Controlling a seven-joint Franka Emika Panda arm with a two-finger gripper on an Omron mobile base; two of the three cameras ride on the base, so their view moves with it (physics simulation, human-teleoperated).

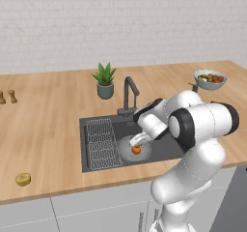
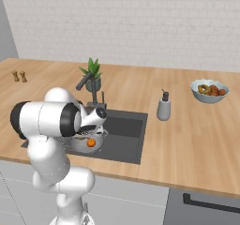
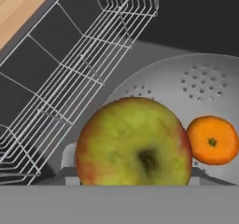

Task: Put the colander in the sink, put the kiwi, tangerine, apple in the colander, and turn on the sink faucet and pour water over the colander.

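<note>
Claw (image 1: 138, 140) low at frame centre, poised over colander (image 1: 124, 152) in sink (image 1: 86, 149), tangerine (image 1: 136, 150) already inside. Kiwi (image 1: 22, 179) alone at lower left on wooden counter (image 1: 48, 124); faucet (image 1: 128, 93) behind basin.

Right base view: soap bottle (image 2: 163, 108) right of centre, white brick wall across top.

Hand view: apparently clamped on apple (image 3: 133, 143) at bottom centre, wire rack (image 3: 84, 64) upper left. Best lowered further before letting go, clear of tangerine, to prevent rolling.

Both base views high behind arm, left and right, facing down over counter (image 1: 53, 115); share sink (image 1: 96, 164). Hand view close above colander (image 3: 210, 85).
</note>
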